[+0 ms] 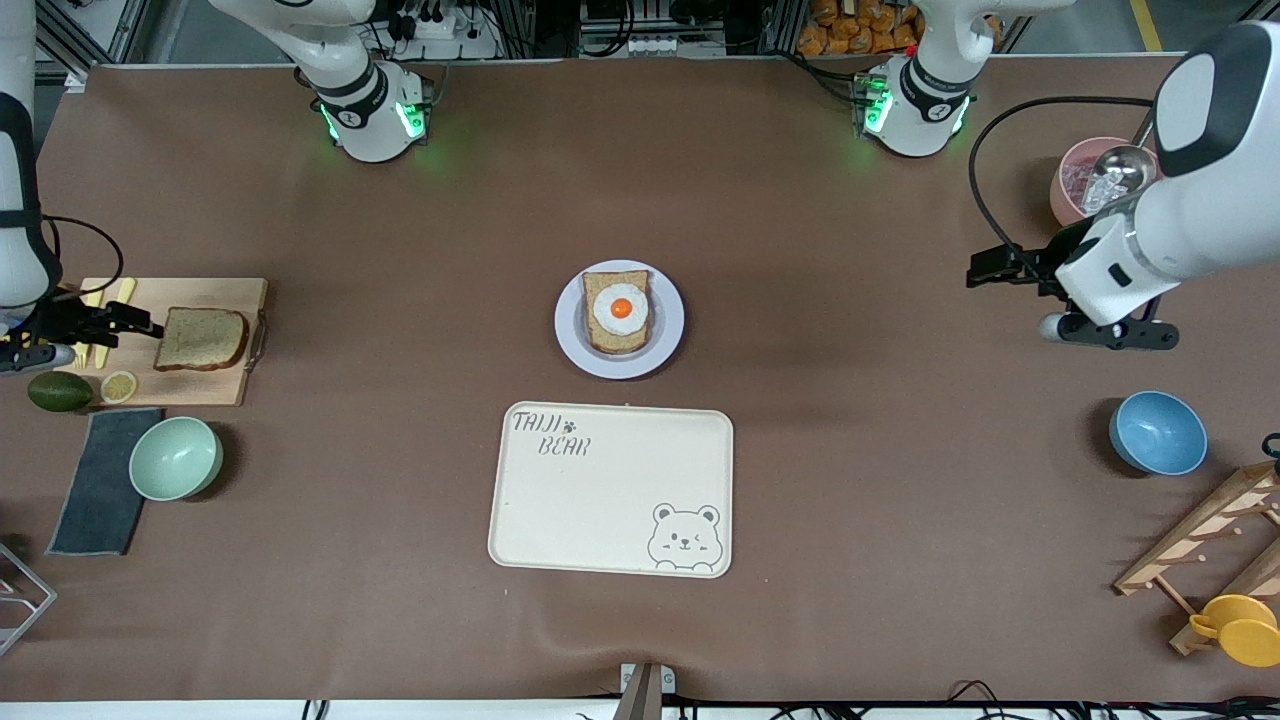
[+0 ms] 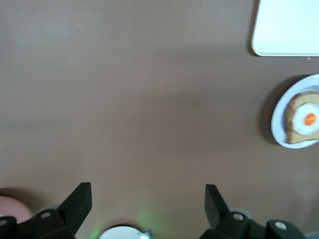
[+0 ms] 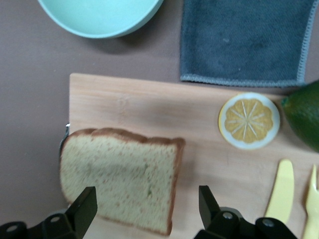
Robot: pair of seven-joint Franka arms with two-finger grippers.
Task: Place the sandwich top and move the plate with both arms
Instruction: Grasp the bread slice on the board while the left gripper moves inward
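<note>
right wrist view: right gripper (image 3: pixel 144 211) spread wide astride plain brown bread slice (image 3: pixel 119 179) on wooden cutting board (image 3: pixel 149 109), nothing gripped, ready to pinch; left gripper (image 2: pixel 147 204) open, empty, moving over bare table.

Two arms, big white jointed shells w/ black joint bands. Bases: round white domes w/ green lights glowing at the sides, black ring and small mark on each. Left arm (image 1: pixel 1190 200): white segments, dark oval cap on top, black cable looping off at approx 9 o'clock. Right arm (image 1: pixel 18 170): white w/ black band, thin black cable. Fingers (image 2: pixel 79 201) black, wedge-shaped, silver screws at mounts.
</note>
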